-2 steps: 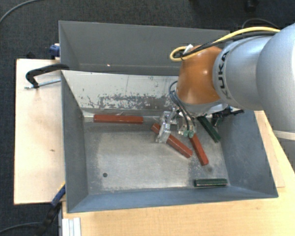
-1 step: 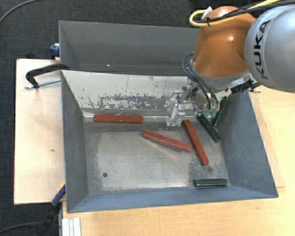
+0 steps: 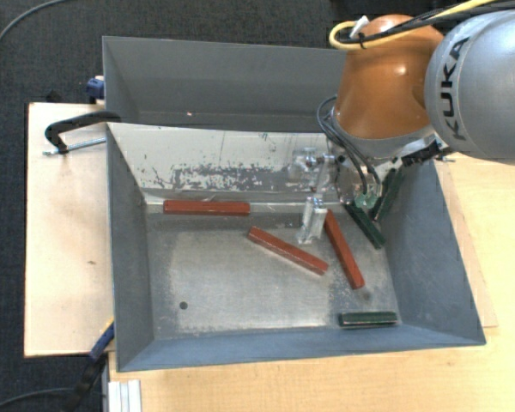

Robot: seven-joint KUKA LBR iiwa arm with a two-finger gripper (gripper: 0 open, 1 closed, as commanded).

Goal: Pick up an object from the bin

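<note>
Nearest the camera, a dark green bar (image 3: 367, 318) lies flat along the foot of the front wall, right of centre. It is short and square-edged with a dull finish, and looks to have slid down the slope and stopped there.

Further in are two reddish-brown bars, long and slim with a matte, rectangular section, like lengths of wood or plastic. The right red bar (image 3: 345, 254) runs steeply from front right up towards the gripper. The middle red bar (image 3: 287, 251) lies on a shallower diagonal across the floor. Their ends come close together without quite touching, so they form a loose V.

The gripper (image 3: 312, 226) is low in the bin, bright metal, above the right half of the middle red bar and just beside the top end of the right one. Nothing is lifted. Both bars lie flat on the floor, so I'd judge one of them is the likely pick. Whether the tool is clenched or released, I cannot tell from this angle.

To its right, a dark strip (image 3: 374, 230) leans on the sloping side wall. It may be a second green bar, though the wrist cabling crowds it.

Further back, a third red bar (image 3: 206, 207) lies snug along the crease under the rear wall, well apart from the rest. The bin (image 3: 240, 71) is smooth grey sheet metal, scuffed and shiny on the floor, and its funnel walls steer everything inward. The orange cover (image 3: 382, 80) sits over the wrist above.
</note>
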